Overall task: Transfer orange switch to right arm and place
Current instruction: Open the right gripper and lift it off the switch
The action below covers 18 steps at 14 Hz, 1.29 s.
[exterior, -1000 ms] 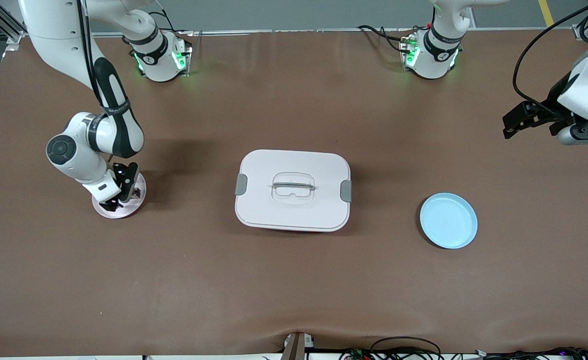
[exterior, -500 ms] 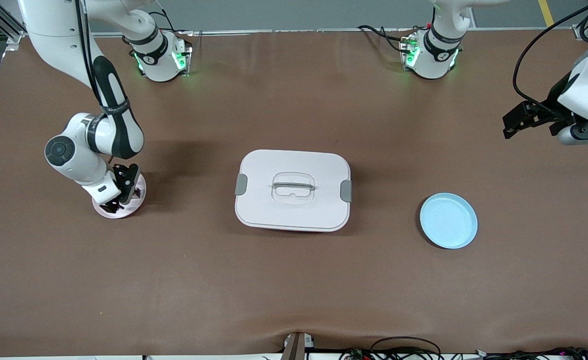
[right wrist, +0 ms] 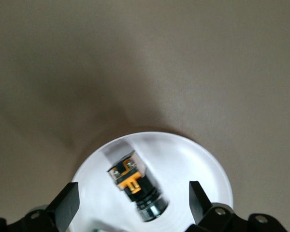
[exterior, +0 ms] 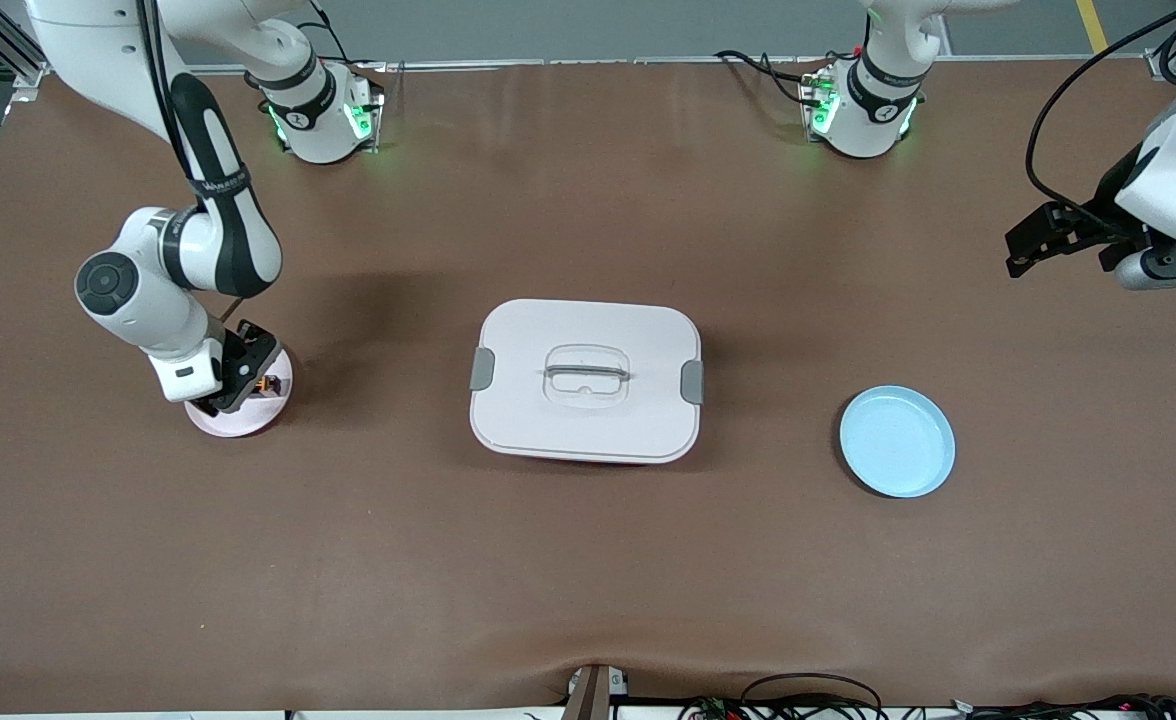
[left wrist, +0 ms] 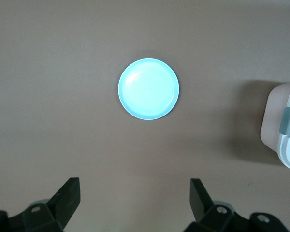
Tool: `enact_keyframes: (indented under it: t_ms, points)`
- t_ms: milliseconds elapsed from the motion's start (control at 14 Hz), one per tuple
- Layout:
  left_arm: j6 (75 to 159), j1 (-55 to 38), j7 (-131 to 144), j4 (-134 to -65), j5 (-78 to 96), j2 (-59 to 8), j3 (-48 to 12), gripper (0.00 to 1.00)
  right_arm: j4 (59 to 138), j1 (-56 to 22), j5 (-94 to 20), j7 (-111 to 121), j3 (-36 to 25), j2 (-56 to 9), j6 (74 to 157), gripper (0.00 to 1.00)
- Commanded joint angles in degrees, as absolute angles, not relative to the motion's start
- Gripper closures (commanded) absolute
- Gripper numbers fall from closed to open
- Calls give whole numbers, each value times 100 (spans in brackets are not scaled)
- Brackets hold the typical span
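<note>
Looking down from the front, the right gripper [exterior: 238, 385] hangs over the pink plate [exterior: 248, 420] at the right arm's end of the table [exterior: 588, 560], its fingers spread and holding nothing. A speck of orange marks the switch [exterior: 266, 383] lying on that plate beside the fingers. The lidded box [exterior: 586, 380] sits mid-table, well apart from both plates, with bare mat all round it. The blue plate [exterior: 897, 441] lies toward the left arm's end. The left gripper [exterior: 1033, 245] waits high near that table edge, open and empty.

From the left wrist, both fingertips [left wrist: 70, 191] stand wide apart above bare mat, the blue plate [left wrist: 148, 88] clear between them and the box's [left wrist: 286, 128] corner at the frame edge.

From the right wrist, the switch [right wrist: 135, 186] lies on the plate [right wrist: 198, 159], inside its rim, between the parted fingertips [right wrist: 67, 198] and touching neither.
</note>
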State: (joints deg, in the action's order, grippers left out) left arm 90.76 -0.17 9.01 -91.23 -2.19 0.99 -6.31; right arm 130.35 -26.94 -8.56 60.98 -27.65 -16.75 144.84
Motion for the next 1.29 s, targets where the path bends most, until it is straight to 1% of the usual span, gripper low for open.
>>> enact_keyframes:
  t_ms: [0,143,286,500,571,643,929,1071,1143,1214]
  points:
    - [9088,-18,800,-9114,-202,141,-633,0,13332,-2707,-564,4043,-2751,-1170,14274,0]
    - [9088,-18,800,-9123,-202,141,-633,0,13412,-2698,-195,2582,-2751,-959,14160,0]
    - [9088,-18,800,-9123,-202,141,-633,0,13412,-2707,-158,1822,-2751,-818,13940,0]
    - [9088,-18,800,-9123,-202,132,-633,0,13412,-2707,70,602,-2751,-406,13869,0]
    - [9088,-18,800,-9123,-202,123,-633,0,13412,-2707,70,267,-2751,-291,13721,0]
    - [9088,-18,800,-9132,-202,123,-633,0,13412,-2707,70,72,-2751,-220,13554,0]
    - [9088,-18,800,-9123,-202,114,-633,0,13386,-2698,70,0,-2760,228,13474,0]
    - [9088,-18,800,-9123,-202,114,-633,0,13229,-2698,70,-9,-2768,272,13448,0]
    - [9088,-18,800,-9123,-202,114,-633,0,13054,-2698,62,35,-2769,264,13308,0]
    - [9088,-18,800,-9123,-202,114,-633,0,12730,-2698,53,35,-2769,238,12863,0]
